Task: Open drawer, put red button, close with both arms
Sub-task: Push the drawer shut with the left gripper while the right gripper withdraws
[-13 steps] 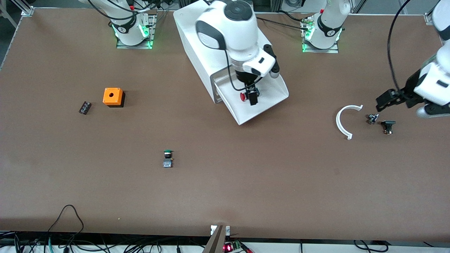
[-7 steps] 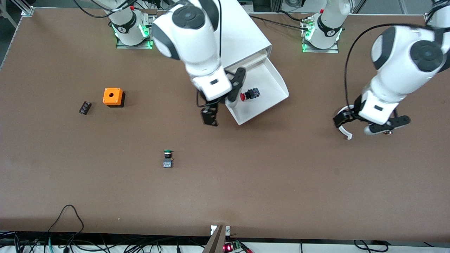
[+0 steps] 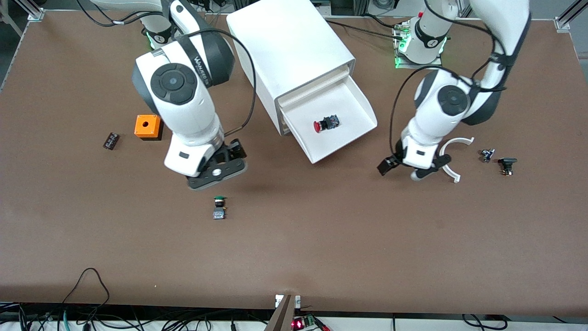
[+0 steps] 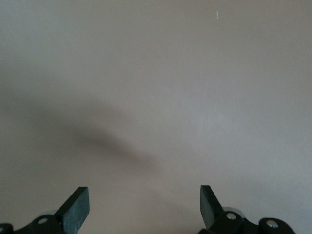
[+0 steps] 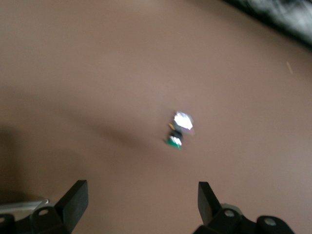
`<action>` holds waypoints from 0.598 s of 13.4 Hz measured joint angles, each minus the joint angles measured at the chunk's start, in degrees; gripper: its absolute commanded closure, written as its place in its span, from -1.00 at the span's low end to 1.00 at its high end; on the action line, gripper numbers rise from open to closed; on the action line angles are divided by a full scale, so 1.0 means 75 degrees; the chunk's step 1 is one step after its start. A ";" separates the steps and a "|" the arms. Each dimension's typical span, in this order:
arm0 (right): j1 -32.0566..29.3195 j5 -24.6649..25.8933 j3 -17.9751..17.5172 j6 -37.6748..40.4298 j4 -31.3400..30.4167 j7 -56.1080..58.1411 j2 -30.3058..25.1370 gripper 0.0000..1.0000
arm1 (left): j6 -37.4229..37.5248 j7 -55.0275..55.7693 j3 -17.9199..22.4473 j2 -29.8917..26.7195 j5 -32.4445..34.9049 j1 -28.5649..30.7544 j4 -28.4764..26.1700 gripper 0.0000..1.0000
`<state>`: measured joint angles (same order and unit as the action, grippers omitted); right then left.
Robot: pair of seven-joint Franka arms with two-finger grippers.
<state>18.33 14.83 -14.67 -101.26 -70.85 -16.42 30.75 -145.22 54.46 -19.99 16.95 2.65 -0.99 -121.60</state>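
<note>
The drawer (image 3: 342, 146), the lowermost of the white cabinet (image 3: 289, 41), stands pulled out. The red button (image 3: 325, 123) lies on its side in the tray, untouched. My right gripper (image 3: 216, 171) is open and empty, over bare table between the orange box and the green-capped button, pointing down. In the right wrist view its open fingers (image 5: 73, 200) frame bare table, with the green-capped button (image 5: 178, 129) ahead. My left gripper (image 3: 413, 166) is open and empty, over the table between the drawer's front corner and a white curved piece. The left wrist view shows open fingers (image 4: 78, 204) over bare table.
A green-capped button (image 3: 219, 207) lies nearer the front camera than the right gripper. An orange box (image 3: 148, 126) and a small black part (image 3: 110, 140) sit toward the right arm's end. A white curved piece (image 3: 452, 158) and two small parts (image 3: 487, 155) (image 3: 506, 165) lie toward the left arm's end.
My right gripper let go of the red button in the drawer and swung away to over the table near the green-capped button. My left arm swung in from the table's end toward the drawer.
</note>
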 measured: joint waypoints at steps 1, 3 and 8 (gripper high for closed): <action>-0.0076 0.0032 0.0057 0.0281 -0.0059 -0.0577 -0.0031 -1.00 | -0.0049 0.0255 -0.0022 0.0105 0.0000 -0.0180 0.0000 -1.00; -0.0230 0.0058 0.0311 0.0747 -0.0087 -0.1196 -0.0106 -1.00 | -0.0047 0.0541 -0.0288 0.0126 0.0000 -0.0327 -0.0075 -1.00; -0.0939 0.0065 0.1644 0.1276 -0.0351 -0.0958 -0.0989 -1.00 | -0.0031 0.0681 -0.1397 -0.0082 0.0000 -0.0355 -0.0529 -1.00</action>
<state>11.29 15.32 -2.35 -91.69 -73.48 -23.60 23.33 -145.45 59.57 -30.46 16.34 2.65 -3.65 -125.57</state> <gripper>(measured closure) 0.000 0.000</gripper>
